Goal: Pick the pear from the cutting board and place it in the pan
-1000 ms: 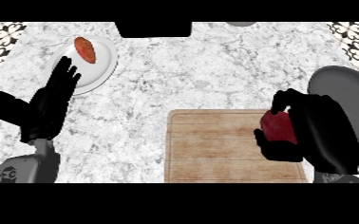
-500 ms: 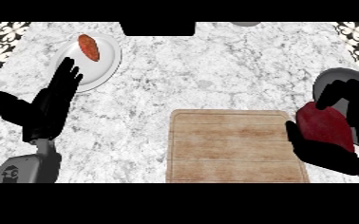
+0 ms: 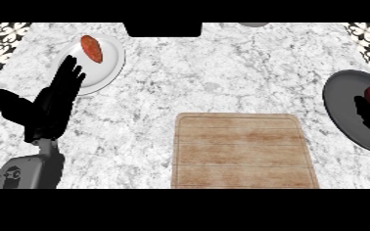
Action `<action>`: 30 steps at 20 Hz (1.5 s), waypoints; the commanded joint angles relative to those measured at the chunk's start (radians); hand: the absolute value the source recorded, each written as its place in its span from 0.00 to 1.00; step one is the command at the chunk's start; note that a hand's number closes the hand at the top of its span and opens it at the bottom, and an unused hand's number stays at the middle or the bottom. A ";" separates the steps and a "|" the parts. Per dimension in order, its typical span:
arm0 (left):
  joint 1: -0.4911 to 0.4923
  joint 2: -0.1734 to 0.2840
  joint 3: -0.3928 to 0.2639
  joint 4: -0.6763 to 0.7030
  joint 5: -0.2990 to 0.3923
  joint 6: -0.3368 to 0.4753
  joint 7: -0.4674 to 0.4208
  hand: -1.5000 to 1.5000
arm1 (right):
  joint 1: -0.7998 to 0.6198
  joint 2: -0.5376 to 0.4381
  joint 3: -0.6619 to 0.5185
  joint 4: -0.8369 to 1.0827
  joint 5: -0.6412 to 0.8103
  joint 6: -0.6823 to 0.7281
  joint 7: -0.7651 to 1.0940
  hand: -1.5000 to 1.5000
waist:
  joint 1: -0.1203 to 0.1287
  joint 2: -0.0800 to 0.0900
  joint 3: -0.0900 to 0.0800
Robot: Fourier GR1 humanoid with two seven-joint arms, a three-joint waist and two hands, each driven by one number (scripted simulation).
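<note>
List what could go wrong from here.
1. The pan is cut by the view's right edge. The right hand and the pear barely show over it, so the release may go unchecked.
2. The left hand rests open beside the white plate; a stray move might nudge it.

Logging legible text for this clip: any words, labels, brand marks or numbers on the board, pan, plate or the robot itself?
None can be read. The cutting board, pan and plate carry no writing. The left forearm's grey casing has a small dark mark, too small to read.
</note>
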 commanded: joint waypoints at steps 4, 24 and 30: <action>0.017 -0.034 -0.031 -0.017 -0.033 0.027 -0.006 0.50 | -0.022 -0.132 -0.247 0.377 -0.111 -0.200 -0.266 1.00 | 0.007 0.002 0.001; -0.004 0.006 -0.004 -0.013 0.002 -0.035 0.017 0.50 | -0.305 -0.251 -0.253 1.444 -0.094 -0.520 -0.574 0.00 | 0.037 0.012 0.002; -0.063 -0.025 -0.003 0.036 -0.034 0.024 0.009 0.50 | -0.347 -0.294 -0.258 1.657 -0.127 -0.515 -0.727 0.00 | 0.023 0.010 0.002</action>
